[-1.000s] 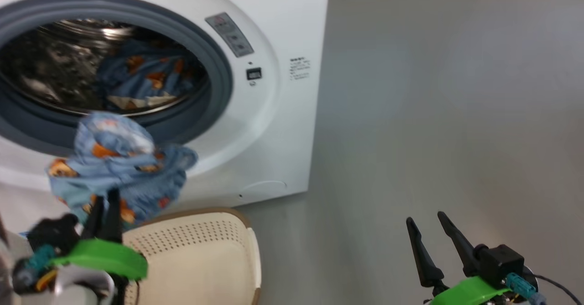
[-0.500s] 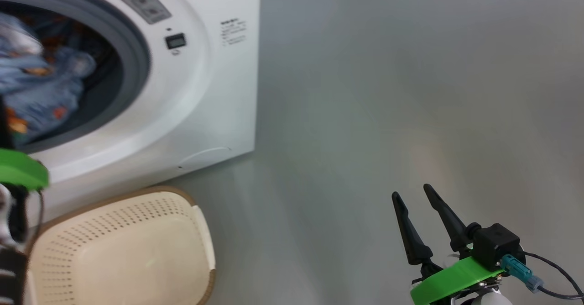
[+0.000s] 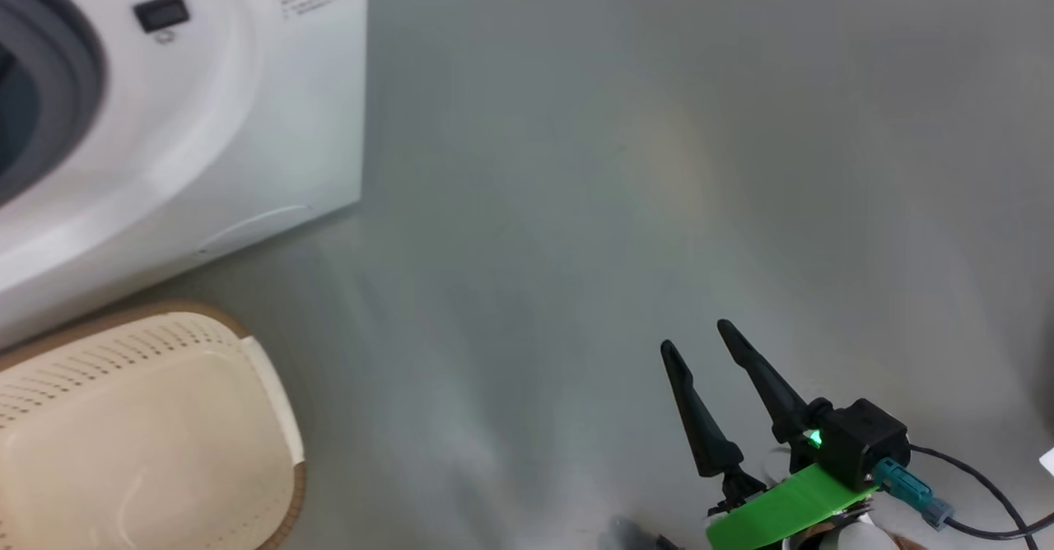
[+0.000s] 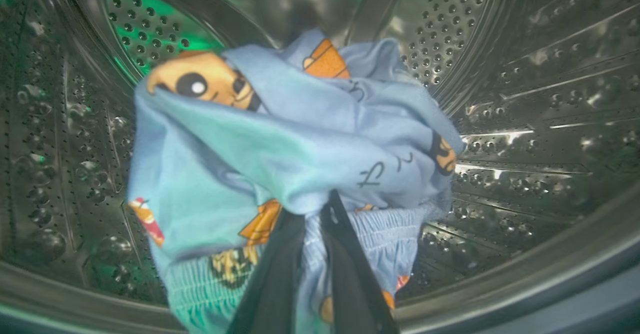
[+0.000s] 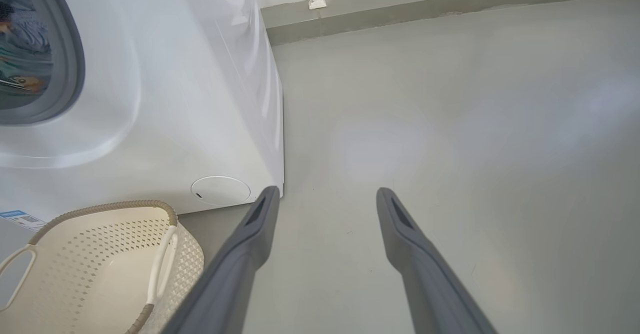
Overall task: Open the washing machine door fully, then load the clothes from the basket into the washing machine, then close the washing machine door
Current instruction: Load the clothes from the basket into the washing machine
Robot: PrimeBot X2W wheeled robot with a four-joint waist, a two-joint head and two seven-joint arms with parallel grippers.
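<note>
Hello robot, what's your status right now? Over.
Left end effector shut on bear-print clothes, inside the drum. Right end effector open, holding nothing, above the floor. Basket looks empty. No obstruction seen.

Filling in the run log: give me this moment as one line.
phase: loading | left gripper: shut on clothes, inside drum | right gripper: open, above floor | basket: on floor before washing machine

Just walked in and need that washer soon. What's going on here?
The robot is loading laundry. Its left gripper, shut on a light blue bear-print garment, reaches into the perforated steel drum of the big white washing machine. Its right gripper hangs open over the grey floor. The cream perforated plastic basket by the machine shows no clothes in the part in view.
</note>
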